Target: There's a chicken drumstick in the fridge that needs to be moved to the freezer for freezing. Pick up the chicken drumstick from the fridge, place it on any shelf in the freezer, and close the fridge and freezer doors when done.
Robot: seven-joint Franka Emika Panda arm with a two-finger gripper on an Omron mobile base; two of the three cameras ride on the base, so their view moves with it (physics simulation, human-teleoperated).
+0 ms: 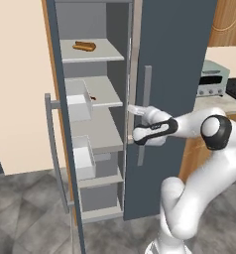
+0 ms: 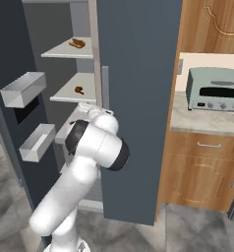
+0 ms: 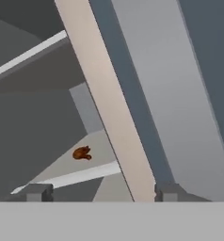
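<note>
Drumstick (image 1: 92,98): one, on the second shelf from the top.
Hot dog (image 1: 84,46): one, on the top shelf.
Shelves (image 1: 108,89): five counted in the open compartment in the left base view, top to bottom; the lowest may be the compartment floor.
Door bins (image 1: 79,106): two, on the inside of the open door, one above the other.
Doors: two, one open (image 1: 60,99) and one shut (image 1: 174,59).
Bar handles: two, one per door; the open door's (image 1: 51,149), the shut door's (image 1: 146,114).
Toaster oven (image 2: 215,91): one, on the counter.
Counter (image 2: 197,125): one.
Drawers (image 2: 207,146): one with a handle.
Arm (image 1: 199,168): one.
</note>
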